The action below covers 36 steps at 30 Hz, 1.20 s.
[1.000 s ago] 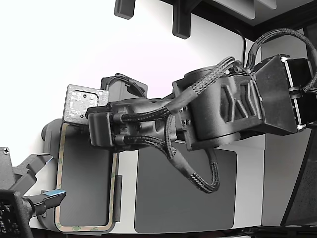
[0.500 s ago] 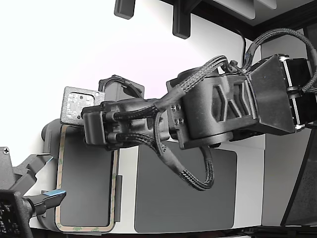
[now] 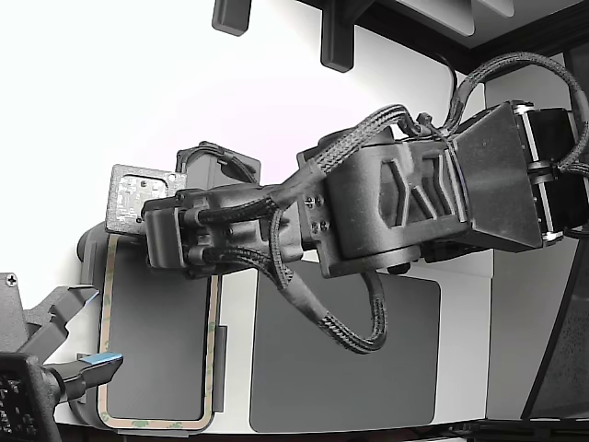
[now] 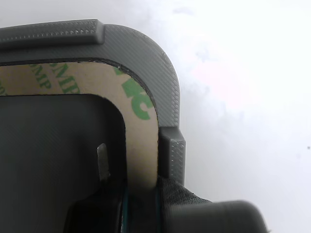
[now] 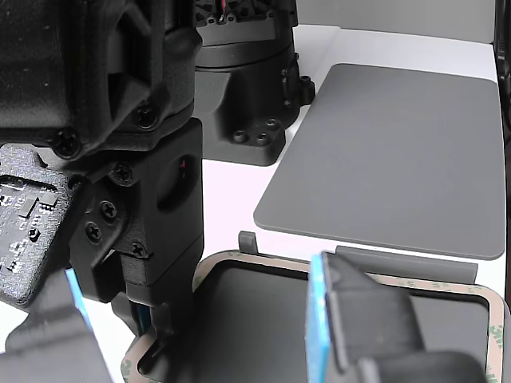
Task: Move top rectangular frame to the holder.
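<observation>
The top rectangular frame (image 4: 142, 121) is a thin beige ring with green print. Its corner lies inside the raised rim of the light grey holder (image 4: 163, 68). In the exterior view the frame (image 3: 103, 350) lies at the lower left. The holder's rounded corner (image 3: 87, 247) shows beside it. My gripper (image 4: 140, 209) has a teal-padded finger on each side of the frame's rim strip and looks shut on it near that corner. The other view shows the gripper (image 5: 152, 339) down at the frame's corner (image 5: 263, 259). In the exterior view my wrist (image 3: 179, 238) hides the fingertips.
A dark grey flat mat (image 3: 345, 354) lies on the white table at the exterior view's right of the holder; it also shows in the other view (image 5: 391, 152). A second arm's gripper with blue pads (image 3: 87, 364) hovers open at the frame's lower left. A black arm base (image 5: 247, 72) stands behind.
My arm has moved toward the exterior view's left. The frame's left edge has shifted a little left with it. The second arm has not moved.
</observation>
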### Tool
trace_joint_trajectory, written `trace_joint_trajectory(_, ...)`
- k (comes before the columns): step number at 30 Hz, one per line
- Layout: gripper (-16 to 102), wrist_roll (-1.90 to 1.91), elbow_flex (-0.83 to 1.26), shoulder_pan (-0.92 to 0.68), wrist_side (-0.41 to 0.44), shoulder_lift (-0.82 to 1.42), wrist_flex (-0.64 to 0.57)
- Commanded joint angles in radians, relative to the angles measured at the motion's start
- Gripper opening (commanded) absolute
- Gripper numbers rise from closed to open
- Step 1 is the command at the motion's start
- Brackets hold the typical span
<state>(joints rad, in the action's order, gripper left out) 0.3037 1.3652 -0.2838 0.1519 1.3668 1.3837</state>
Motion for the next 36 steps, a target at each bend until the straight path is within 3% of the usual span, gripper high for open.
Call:
trace_joint_trajectory(1, -11, -0.003, -0.028, 0.014, 0.0, 0.018, 0.003)
trace_joint_trajectory(5, -8, -0.005, -0.032, 0.011, 0.003, 0.011, 0.003)
trace_joint_trajectory(10, 18, -0.014, -0.043, 0.009, 0.003, 0.0, 0.002)
trace_joint_trajectory(12, 35, -0.023, -0.044, 0.009, 0.003, 0.0, 0.0)
trace_joint_trajectory(14, 66, -0.029, -0.051, 0.008, 0.0, -0.002, 0.002)
trace_joint_trajectory(17, 100, -0.018, -0.058, 0.006, -0.003, -0.002, 0.006)
trace_joint_trajectory(28, 100, 0.025, -0.072, -0.008, 0.051, 0.069, 0.028)
trace_joint_trajectory(36, 100, -0.037, 0.232, 0.035, 0.097, 0.426, -0.129)
